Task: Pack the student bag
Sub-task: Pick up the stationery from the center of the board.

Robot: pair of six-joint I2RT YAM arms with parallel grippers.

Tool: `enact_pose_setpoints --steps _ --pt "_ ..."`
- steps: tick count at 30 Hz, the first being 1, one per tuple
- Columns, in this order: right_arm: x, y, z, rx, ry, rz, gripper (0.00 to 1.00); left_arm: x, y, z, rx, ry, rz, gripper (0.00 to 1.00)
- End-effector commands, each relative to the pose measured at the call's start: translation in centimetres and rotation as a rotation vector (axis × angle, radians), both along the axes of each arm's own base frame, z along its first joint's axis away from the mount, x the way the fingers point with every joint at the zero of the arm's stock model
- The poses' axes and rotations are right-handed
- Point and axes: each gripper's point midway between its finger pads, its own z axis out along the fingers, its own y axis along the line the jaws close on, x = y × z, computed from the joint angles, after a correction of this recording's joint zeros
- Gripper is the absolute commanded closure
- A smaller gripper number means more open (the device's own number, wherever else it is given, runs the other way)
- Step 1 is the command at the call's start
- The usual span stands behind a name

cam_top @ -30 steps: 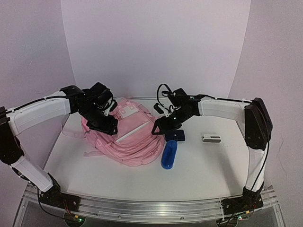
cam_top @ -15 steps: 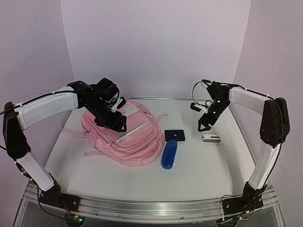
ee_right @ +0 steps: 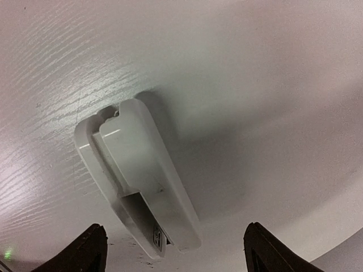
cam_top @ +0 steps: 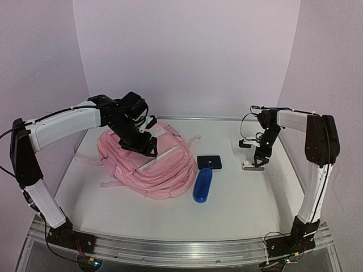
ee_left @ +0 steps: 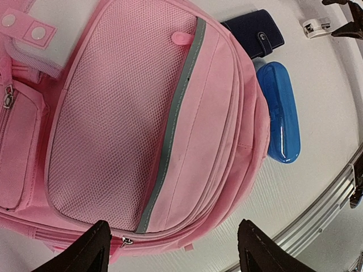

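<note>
The student bag [cam_top: 150, 167] is a pink backpack lying flat at the left of the table, with its mesh front pocket and grey strip facing up [ee_left: 142, 113]. My left gripper [cam_top: 145, 147] hangs open over the bag's upper part. In the left wrist view its fingers [ee_left: 93, 249] straddle the bag's zipped edge with nothing held. My right gripper [cam_top: 261, 157] is low over a small white stapler [cam_top: 253, 166] at the right. Its jaws stand open on either side of the stapler [ee_right: 136, 175], not touching it.
A blue oval case [cam_top: 202, 184] lies just right of the bag, and a dark blue wallet [cam_top: 209, 162] lies behind it. Both show in the left wrist view, the case [ee_left: 282, 110] and the wallet [ee_left: 255, 38]. The table's metal front rail [cam_top: 181, 246] runs along the near edge.
My right arm swung from the bag's right side out to the right and came down over the white stapler. The left gripper shifted slightly right over the bag and stayed about as open.
</note>
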Motion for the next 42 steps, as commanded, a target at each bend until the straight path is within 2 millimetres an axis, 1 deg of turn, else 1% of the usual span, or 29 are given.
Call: enact_pose_setpoints --steps 1,5,10,13,16,21,25,28,30,33,37,39,42 --pt "-0.3 -0.4 -1.2 -0.037 0.031 0.077 0.2 0.7 -1.3 1.7 -0.04 -0.04 -0.021 0.22" --pt "-0.8 -0.3 -2.1 -0.032 0.038 0.089 0.22 1.1 -1.7 1.1 -0.014 -0.049 -0.021 0.22" --pt "-1.3 -0.3 -2.6 -0.025 0.022 0.087 0.27 1.8 -2.4 0.3 0.022 -0.056 -0.028 0.22" --pt "-1.2 -0.3 -2.8 -0.025 0.006 0.059 0.38 1.7 -3.3 -0.4 0.046 -0.063 -0.051 0.22" --pt "-1.3 -0.3 -2.9 -0.023 -0.001 0.029 0.52 1.5 -4.1 -1.2 0.08 -0.064 -0.077 0.23" --pt "-1.7 0.2 -1.5 0.021 -0.022 -0.018 0.66 0.8 -5.3 -3.0 0.151 -0.06 -0.137 0.26" --pt "-1.8 0.6 -0.2 0.05 -0.045 -0.059 0.72 0.6 -6.0 -4.6 0.259 -0.092 -0.17 0.28" --pt "-1.9 0.7 0.5 0.059 -0.059 -0.073 0.78 1.0 -5.9 -5.2 0.329 -0.12 -0.168 0.3" --pt "-1.9 0.8 1.3 0.072 -0.067 -0.083 0.79 1.4 -5.4 -5.8 0.382 -0.134 -0.153 0.34" --pt "-2.0 1.2 2.4 0.095 -0.077 -0.095 0.8 2.2 -4.5 -5.8 0.442 -0.164 -0.13 0.45" --pt "-2.0 1.7 3.9 0.131 -0.082 -0.114 0.81 2.6 -3.8 -6.0 0.494 -0.181 -0.124 0.58" --pt "-1.9 2.0 4.6 0.149 -0.085 -0.121 0.81 2.6 -3.6 -6.1 0.508 -0.177 -0.124 0.67" --pt "-1.8 2.4 5.3 0.169 -0.085 -0.128 0.81 2.7 -3.7 -5.8 0.498 -0.182 -0.113 0.79"
